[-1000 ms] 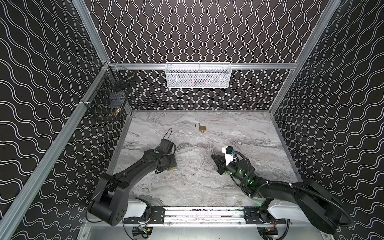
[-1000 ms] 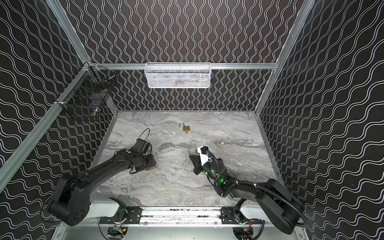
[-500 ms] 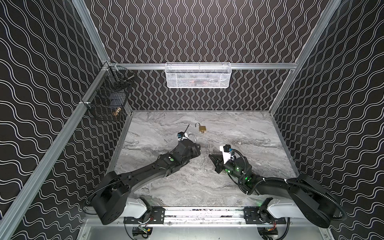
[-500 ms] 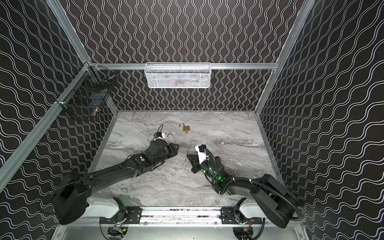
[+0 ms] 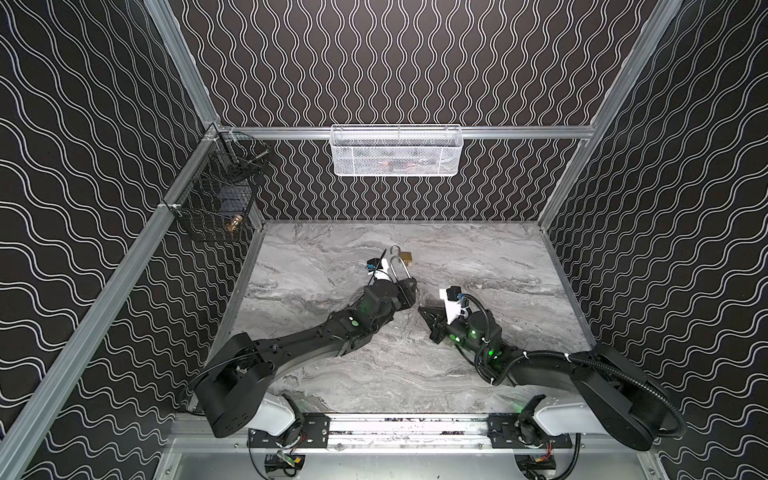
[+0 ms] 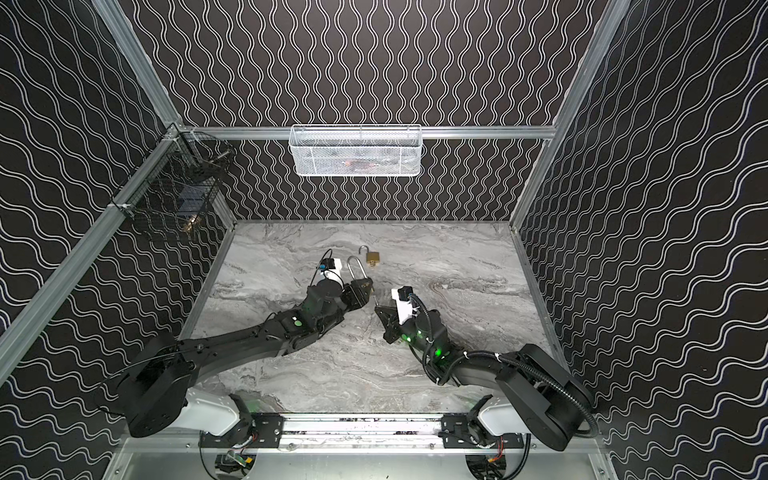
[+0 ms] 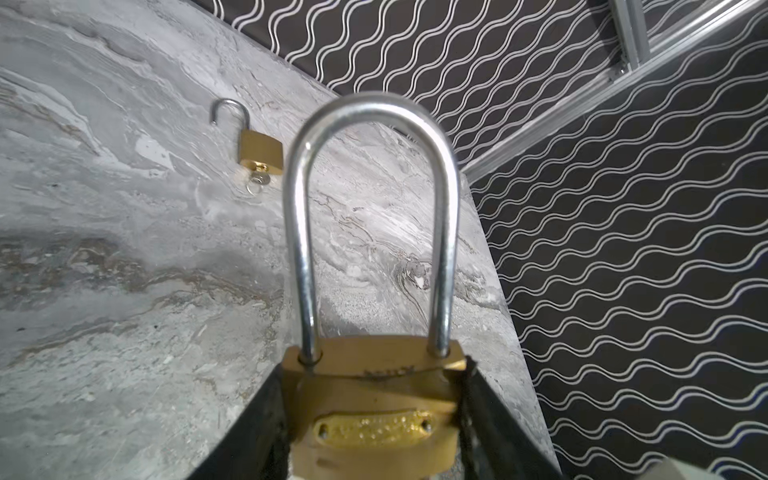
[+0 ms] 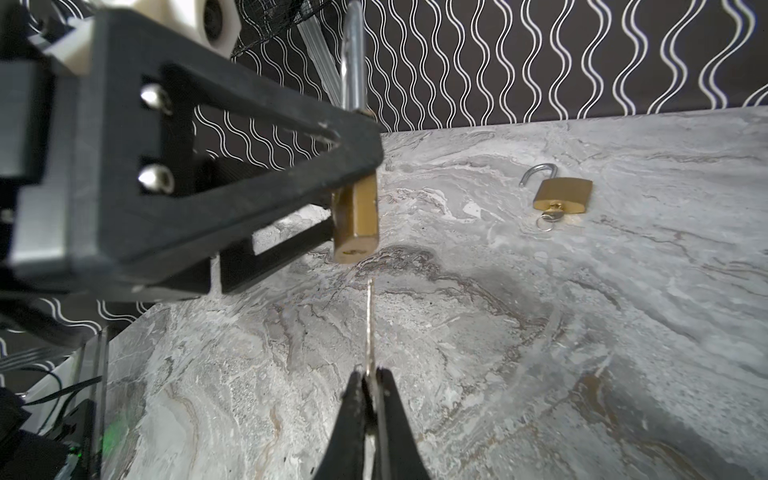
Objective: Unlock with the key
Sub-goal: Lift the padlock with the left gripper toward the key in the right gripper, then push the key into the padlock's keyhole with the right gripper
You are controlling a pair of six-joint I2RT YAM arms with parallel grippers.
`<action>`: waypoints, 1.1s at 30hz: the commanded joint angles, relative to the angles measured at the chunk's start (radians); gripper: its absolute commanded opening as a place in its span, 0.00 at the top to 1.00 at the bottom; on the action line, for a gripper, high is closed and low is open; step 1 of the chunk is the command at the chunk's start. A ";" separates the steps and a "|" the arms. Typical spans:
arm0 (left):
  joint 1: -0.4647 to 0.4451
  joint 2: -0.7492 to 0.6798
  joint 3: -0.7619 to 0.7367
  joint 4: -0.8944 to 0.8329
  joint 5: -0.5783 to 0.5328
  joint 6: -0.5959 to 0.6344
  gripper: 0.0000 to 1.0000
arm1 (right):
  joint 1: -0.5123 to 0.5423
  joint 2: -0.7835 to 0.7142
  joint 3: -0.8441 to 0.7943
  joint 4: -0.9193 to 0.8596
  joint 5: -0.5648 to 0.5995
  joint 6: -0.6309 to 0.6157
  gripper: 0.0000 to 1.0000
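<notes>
Held padlock (image 7: 374, 415), held key (image 8: 369, 324), loose padlock (image 8: 563, 194), inserted key (image 8: 555, 214): one each

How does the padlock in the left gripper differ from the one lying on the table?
The held padlock has a long, closed shackle; the lying padlock a short, open one.
The left gripper holds the held padlock above the table; the lying padlock rests flat.
Only the lying padlock has a key in it; the held padlock's keyhole is empty.
Both are brass.
</notes>
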 commanded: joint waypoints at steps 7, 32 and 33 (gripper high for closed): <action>-0.018 0.016 0.017 0.121 -0.024 0.032 0.58 | -0.003 0.006 0.015 0.013 -0.039 0.007 1.00; -0.058 0.000 -0.012 0.105 -0.044 0.036 0.58 | -0.030 -0.014 0.003 0.017 -0.049 0.015 1.00; -0.060 0.002 -0.012 0.108 -0.048 0.039 0.58 | -0.030 -0.014 0.002 0.017 -0.051 0.015 1.00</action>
